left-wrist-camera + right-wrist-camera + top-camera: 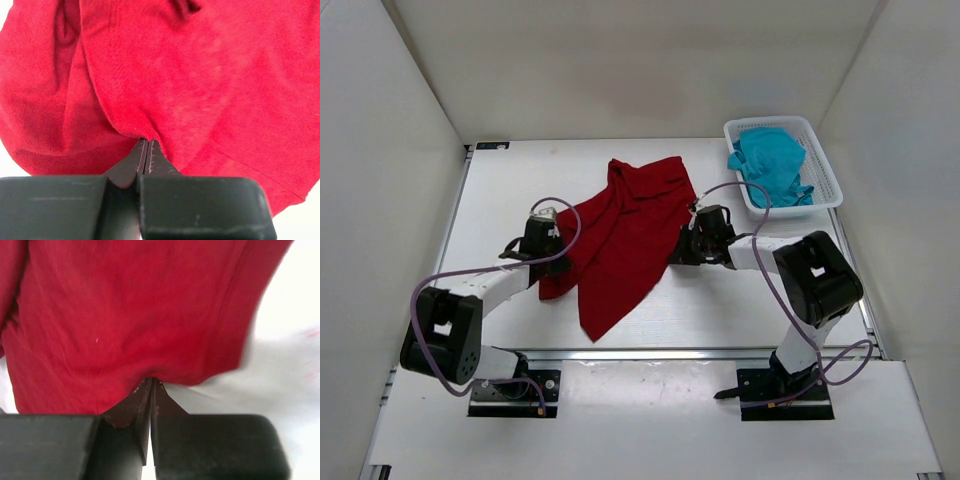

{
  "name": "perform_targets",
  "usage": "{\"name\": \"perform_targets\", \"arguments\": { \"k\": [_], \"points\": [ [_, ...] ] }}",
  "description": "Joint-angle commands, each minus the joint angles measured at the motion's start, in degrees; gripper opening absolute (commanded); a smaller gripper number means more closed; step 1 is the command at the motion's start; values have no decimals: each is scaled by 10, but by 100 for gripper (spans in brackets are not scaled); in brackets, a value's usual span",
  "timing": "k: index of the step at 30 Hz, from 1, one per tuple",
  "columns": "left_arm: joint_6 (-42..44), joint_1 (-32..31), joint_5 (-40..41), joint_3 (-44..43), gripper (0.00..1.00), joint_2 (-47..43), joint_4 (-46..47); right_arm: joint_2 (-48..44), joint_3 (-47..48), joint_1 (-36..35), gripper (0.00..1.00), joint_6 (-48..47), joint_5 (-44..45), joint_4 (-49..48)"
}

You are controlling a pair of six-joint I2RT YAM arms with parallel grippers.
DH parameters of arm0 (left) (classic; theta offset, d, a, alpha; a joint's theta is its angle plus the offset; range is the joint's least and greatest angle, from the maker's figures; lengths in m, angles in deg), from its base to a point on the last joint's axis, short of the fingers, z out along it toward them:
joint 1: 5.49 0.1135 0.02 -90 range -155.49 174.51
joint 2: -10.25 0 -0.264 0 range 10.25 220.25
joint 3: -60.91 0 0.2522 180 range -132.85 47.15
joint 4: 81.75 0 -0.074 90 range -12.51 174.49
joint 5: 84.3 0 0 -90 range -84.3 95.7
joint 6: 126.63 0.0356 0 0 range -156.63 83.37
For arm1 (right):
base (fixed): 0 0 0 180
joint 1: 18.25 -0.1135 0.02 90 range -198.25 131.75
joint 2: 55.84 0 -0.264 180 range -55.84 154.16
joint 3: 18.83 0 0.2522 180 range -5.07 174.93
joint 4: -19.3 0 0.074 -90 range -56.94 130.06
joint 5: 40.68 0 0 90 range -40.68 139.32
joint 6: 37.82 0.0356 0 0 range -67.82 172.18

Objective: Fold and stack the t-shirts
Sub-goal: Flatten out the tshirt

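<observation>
The dark red t-shirt (625, 235) lies loosely spread and rumpled between my two grippers on the middle of the table. My left gripper (563, 245) is shut on the shirt's left edge; in the left wrist view the fabric (200, 75) bunches at the closed tips (146, 142). My right gripper (682, 240) is shut on the right edge; the cloth (130, 315) is pinched at its tips (151, 381). The teal t-shirt (772, 163) lies crumpled in the white basket (825, 170).
The white slotted basket stands at the back right corner of the table. White walls enclose the table on three sides. Purple cables loop off both arms.
</observation>
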Motion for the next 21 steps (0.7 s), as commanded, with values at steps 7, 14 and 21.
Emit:
{"name": "perform_targets", "arguments": {
  "k": [7,14,21],
  "points": [
    [-19,49,-124,-70,0,-109,-15,-111,-31,68,0,-2,35,13],
    [-5,150,-223,-130,0,-103,-67,-168,-52,136,0,-29,62,66],
    [-19,241,-261,-168,0,10,-49,-86,47,47,39,-53,72,115]
  ]
}}
